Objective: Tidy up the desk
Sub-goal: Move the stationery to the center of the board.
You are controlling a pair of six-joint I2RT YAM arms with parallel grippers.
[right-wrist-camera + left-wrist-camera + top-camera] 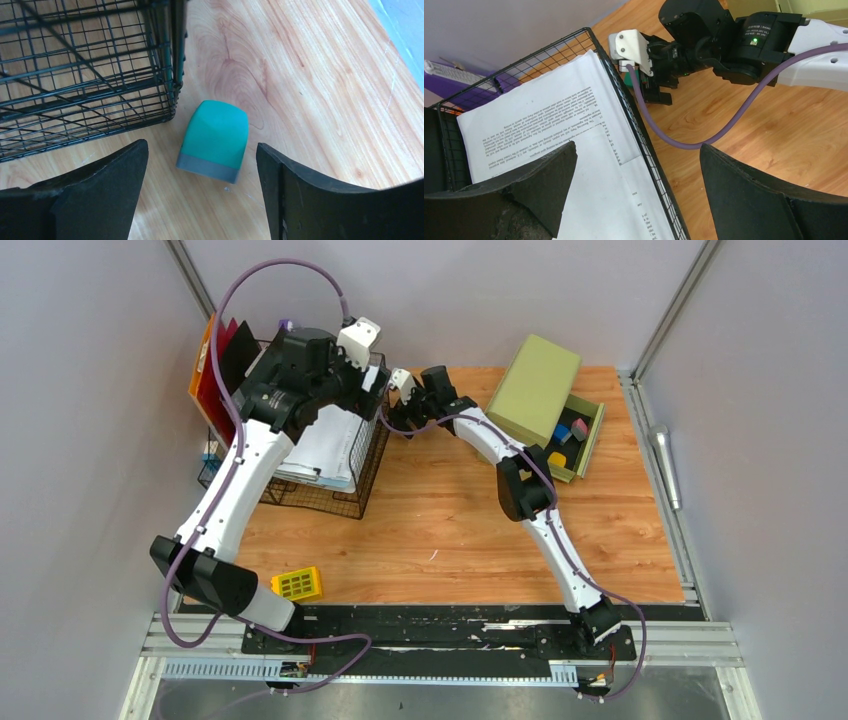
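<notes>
Right wrist view: your right pincer (201, 148) hangs low over the desk (320, 100) with jaws apart. They straddle a small teal block with a grey band (215, 134), likely an eraser, and neither jaw touches it. The block lies flat on the wood, directly under the pincer. A corner of the black wire basket (90, 75) stands just beside it, past the jaw at the left of that view. Left wrist view: your left pincer (639, 147) is spread wide and holds nothing, poised over the basket's right-hand wall, with printed sheets (539, 115) lying in the basket below one jaw. Top view: the green drawer cabinet (540, 390) sits well apart from the right pincer, on the side away from the basket. Its drawer (585, 430) is pulled out and holds several coloured pieces. A yellow gridded piece (297, 584) lies far from both pincers, by the left arm's base. Judgement: papers and some small pieces look sorted. The teal block, the yellow piece and the open drawer look left to do, so you are perhaps past halfway.
</notes>
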